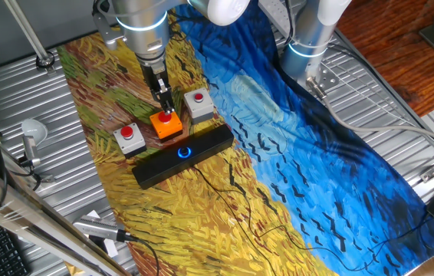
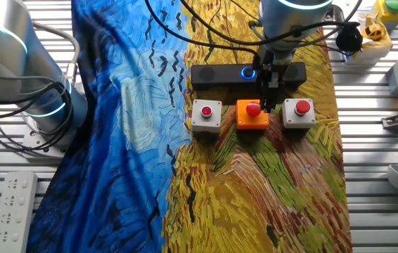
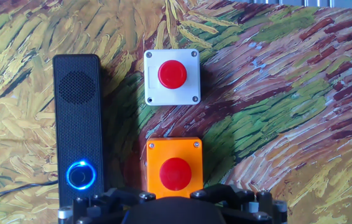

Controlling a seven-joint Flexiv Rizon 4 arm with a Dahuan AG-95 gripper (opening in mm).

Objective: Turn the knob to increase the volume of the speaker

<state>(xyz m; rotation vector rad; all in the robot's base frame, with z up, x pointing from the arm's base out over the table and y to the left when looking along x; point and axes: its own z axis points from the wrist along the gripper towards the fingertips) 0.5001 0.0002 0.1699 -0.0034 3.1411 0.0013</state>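
The speaker (image 1: 163, 165) is a long black bar lying on the painted cloth, with the knob (image 1: 184, 152) glowing blue at its middle. My gripper (image 1: 166, 110) hangs just above the orange button box, behind the speaker, its fingers wide open and empty. In the other fixed view the gripper (image 2: 268, 102) sits between the speaker (image 2: 213, 74) and the orange box, just right of the knob (image 2: 247, 72). The hand view shows the speaker (image 3: 76, 118) at the left with the knob (image 3: 81, 175) at lower left. The hand's dark body and spread fingers show along the bottom edge.
An orange box with a red button (image 1: 167, 126) stands under the gripper. Grey boxes with red buttons flank it (image 1: 129, 138) (image 1: 199, 103). A thin black cable runs from the speaker over the cloth. A second arm's base (image 1: 309, 46) stands at the back right.
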